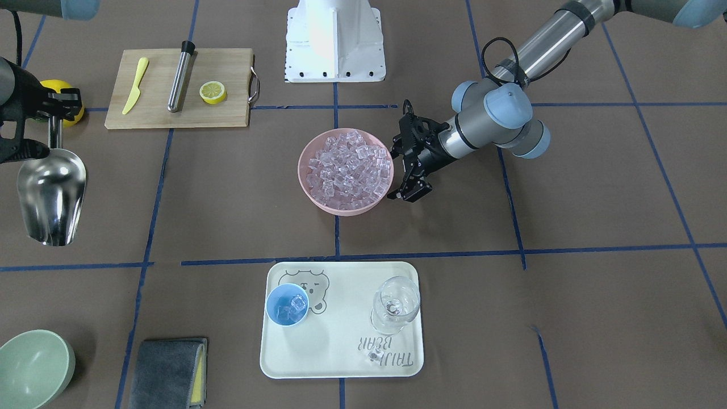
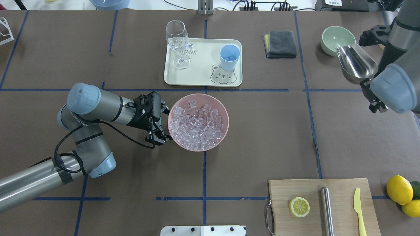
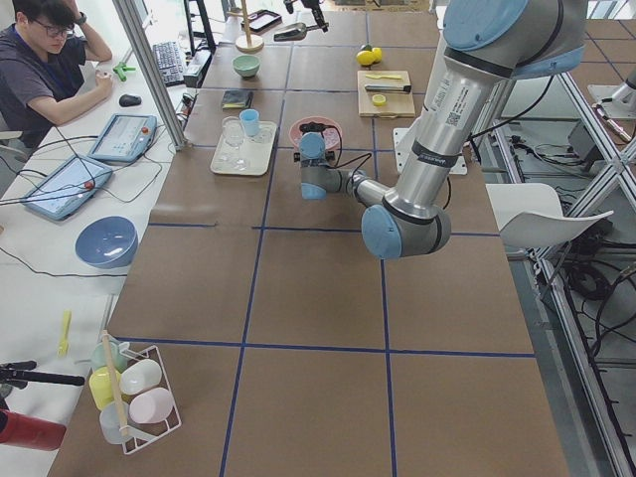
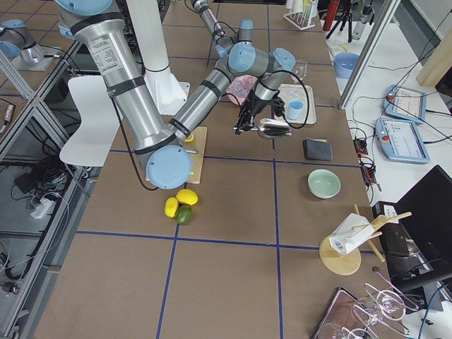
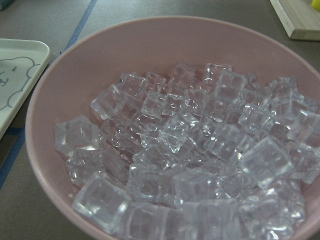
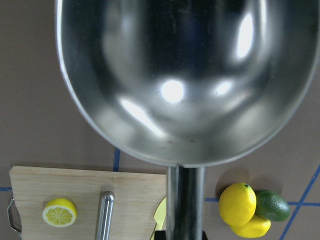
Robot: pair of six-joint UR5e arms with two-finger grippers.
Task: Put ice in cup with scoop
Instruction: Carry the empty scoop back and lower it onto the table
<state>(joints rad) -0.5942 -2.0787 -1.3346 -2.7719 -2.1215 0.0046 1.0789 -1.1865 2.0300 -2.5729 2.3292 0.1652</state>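
The ice (image 1: 347, 170) fills a pink bowl (image 1: 306, 190) at the table's middle, seen close in the left wrist view (image 5: 190, 165). The light-blue cup (image 1: 287, 305) stands on a cream tray (image 1: 341, 341) and holds a few cubes. One cube (image 1: 373, 356) lies loose on the tray. My right gripper (image 1: 54, 122) is shut on the handle of the steel scoop (image 1: 51, 196), held in the air far off to the side. The scoop's trough (image 6: 185, 75) is empty. My left gripper (image 2: 160, 126) is open beside the bowl's rim (image 2: 224, 113).
A stemmed glass (image 1: 396, 304) stands on the tray. A cutting board (image 1: 179, 113) carries a yellow knife (image 1: 135, 85), a steel cylinder (image 1: 180, 76) and a lemon half (image 1: 212, 91). A green bowl (image 1: 31, 369), a grey cloth (image 1: 167, 372) and whole lemons (image 2: 399, 189) lie near the edges.
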